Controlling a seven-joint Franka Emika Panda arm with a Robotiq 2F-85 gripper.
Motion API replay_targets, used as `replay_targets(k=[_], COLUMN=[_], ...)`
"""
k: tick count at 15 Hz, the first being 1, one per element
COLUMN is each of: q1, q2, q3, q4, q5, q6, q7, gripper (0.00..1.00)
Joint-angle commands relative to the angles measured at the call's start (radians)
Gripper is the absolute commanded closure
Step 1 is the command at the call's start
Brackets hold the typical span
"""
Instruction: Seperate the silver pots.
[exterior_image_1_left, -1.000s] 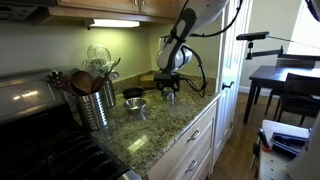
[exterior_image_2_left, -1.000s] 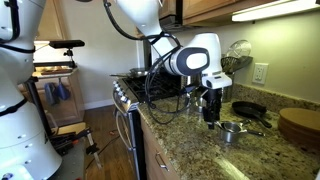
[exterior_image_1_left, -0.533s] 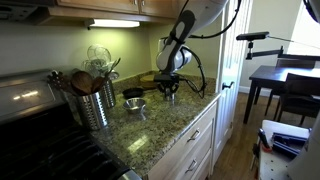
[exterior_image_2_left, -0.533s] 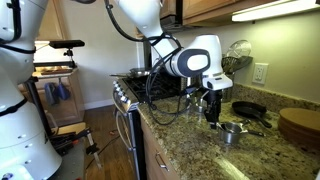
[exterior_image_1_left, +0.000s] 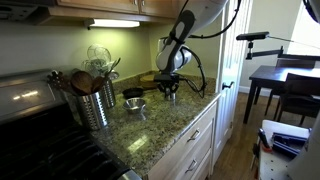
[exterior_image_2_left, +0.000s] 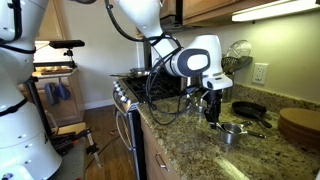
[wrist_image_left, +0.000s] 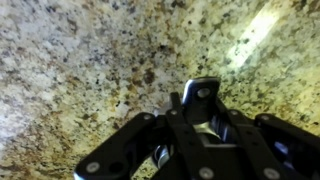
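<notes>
Wrist view | we see end effector (wrist_image_left: 205, 125) closed on something shiny, we judge a silver pot (wrist_image_left: 203, 100) | second silver pot (exterior_image_2_left: 232, 130) on counter (exterior_image_2_left: 180, 150) near dark pan (exterior_image_2_left: 250, 110), held one farther off | lift, move and release left

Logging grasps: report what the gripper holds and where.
The gripper holds a silver pot low over the granite countertop.

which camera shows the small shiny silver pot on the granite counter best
An exterior view: the small round shiny silver metal pot stands clear on the granite counter, largest here. In an exterior view the pot looks smaller. The wrist view shows no pot clearly.
</notes>
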Motion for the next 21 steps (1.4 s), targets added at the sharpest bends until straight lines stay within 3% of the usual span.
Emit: replay_targets(k=[1,8,21], q1=[0.049,0.149,0.226], q2=[-0.018,-0.04,-0.068], q3=[-0.048,-0.127,-0.187], q4=[-0.013,-0.025,-0.045], q5=[-0.017,-0.138,-0.282], q6=[-0.026,-0.035,-0.04], q7=[0.003,0.04,0.105], gripper=[0.87,0.87,0.87])
